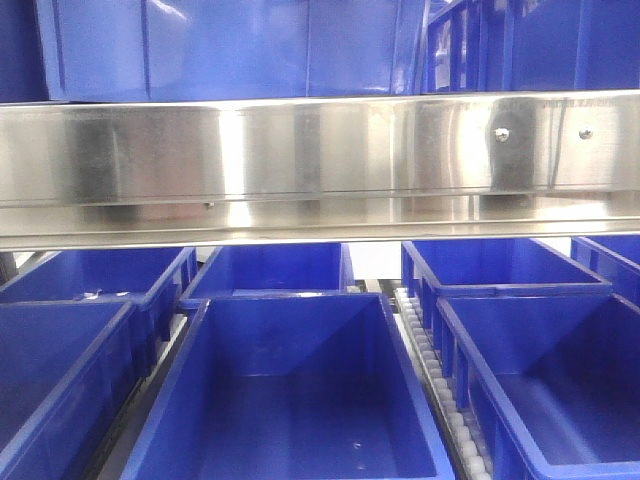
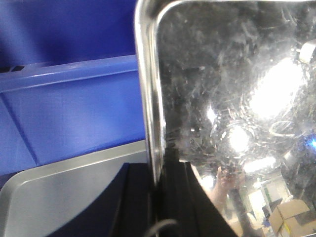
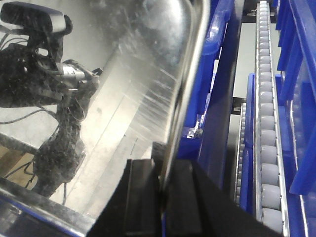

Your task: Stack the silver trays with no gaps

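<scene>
The left claw [image 2: 158, 197] clenches the rolled rim of a shiny rounded-corner steel tray [image 2: 237, 89]. The right claw [image 3: 163, 202] pinches the same tray [image 3: 128, 89] by its edge, with blue plastic bins [image 3: 217, 74] crowding at 3 o'clock. A second flat steel tray [image 2: 44, 197], cut off, lies at 8 o'clock.

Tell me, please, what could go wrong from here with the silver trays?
1. The jaws of the left gripper and right gripper clamp only the thin rim of the held tray, so it may slip or tilt.
2. The lower tray lies partly hidden behind it; misaligned corners would likely leave a gap.
3. Its rim runs close to a blue bin and could snag.
</scene>
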Robot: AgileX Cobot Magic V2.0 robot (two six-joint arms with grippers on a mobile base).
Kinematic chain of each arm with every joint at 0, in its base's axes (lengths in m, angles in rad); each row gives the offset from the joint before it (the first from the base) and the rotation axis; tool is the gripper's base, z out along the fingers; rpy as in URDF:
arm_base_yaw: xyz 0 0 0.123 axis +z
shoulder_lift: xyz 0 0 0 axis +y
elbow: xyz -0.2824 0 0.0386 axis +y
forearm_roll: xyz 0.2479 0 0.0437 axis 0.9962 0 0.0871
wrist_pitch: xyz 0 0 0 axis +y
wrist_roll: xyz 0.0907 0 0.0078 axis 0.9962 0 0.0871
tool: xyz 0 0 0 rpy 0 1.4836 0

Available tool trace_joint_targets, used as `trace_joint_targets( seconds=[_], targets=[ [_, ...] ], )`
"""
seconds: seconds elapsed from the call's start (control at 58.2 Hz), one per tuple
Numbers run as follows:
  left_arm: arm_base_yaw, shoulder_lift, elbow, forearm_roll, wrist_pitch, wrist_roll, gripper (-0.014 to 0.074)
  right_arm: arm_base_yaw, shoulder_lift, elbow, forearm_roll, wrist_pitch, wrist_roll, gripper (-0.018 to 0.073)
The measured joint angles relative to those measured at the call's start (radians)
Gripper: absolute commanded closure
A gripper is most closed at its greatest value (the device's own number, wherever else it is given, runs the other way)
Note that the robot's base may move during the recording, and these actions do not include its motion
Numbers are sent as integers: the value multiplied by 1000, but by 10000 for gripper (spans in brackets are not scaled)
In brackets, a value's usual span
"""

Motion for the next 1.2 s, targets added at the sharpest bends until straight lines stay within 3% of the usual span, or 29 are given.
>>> trace_joint_targets(
  seconds=[0.395, 0.825, 1.152, 1.203],
  targets=[
    [0, 0, 0, 8, 9, 0, 615, 0, 2, 0, 23, 0, -6, 638],
    [-2, 29, 0, 164, 242, -16, 615, 72, 146, 0, 84, 26, 0, 638],
    [32, 117, 0, 200, 311, -16, 615, 119, 282, 0, 79, -19, 9, 627],
    [35, 128, 0, 200, 311, -16, 613, 119, 296, 0, 75, -23, 9, 585]
  ],
)
